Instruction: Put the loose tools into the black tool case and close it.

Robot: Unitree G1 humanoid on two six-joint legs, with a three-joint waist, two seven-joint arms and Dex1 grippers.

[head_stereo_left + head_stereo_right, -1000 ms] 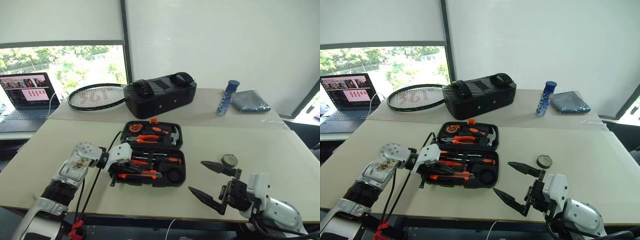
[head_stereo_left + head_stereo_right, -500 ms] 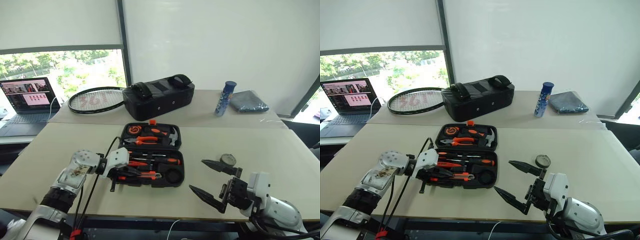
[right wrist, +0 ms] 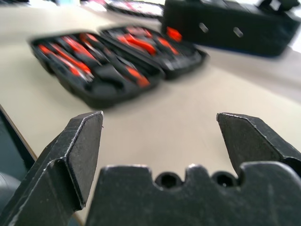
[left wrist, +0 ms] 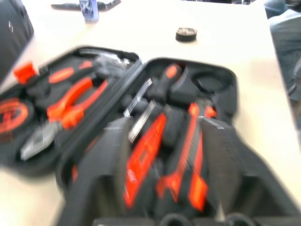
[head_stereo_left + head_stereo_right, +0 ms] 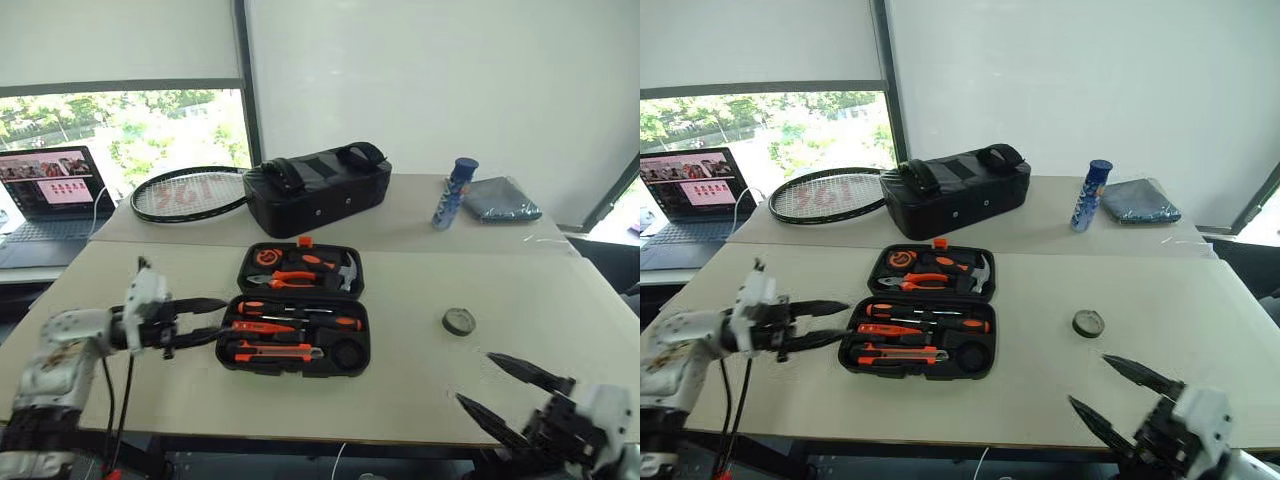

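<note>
The black tool case (image 5: 351,272) lies open in the middle of the near table. Black-and-orange screwdrivers (image 5: 300,310) and an orange-black utility knife (image 5: 276,351) rest in its near half. Pliers and a hammer sit in the far half. A small dark tape roll (image 5: 458,321) lies loose on the table to the right of the case. My left gripper (image 5: 218,319) hovers just left of the case, pointing at it, open and empty; in the left wrist view its fingers (image 4: 106,169) frame the case. My right gripper (image 5: 476,378) is open and empty near the front right edge, short of the tape roll.
A black fabric bag (image 5: 318,190), a racket (image 5: 185,193), a blue bottle (image 5: 455,192) and a grey cloth (image 5: 502,200) sit on the far table. A laptop (image 5: 45,185) stands at the far left. A seam separates the two tables behind the case.
My left gripper has pulled out of the case's near half to the left and opened. My right gripper has drawn back toward the front right corner, still open.
</note>
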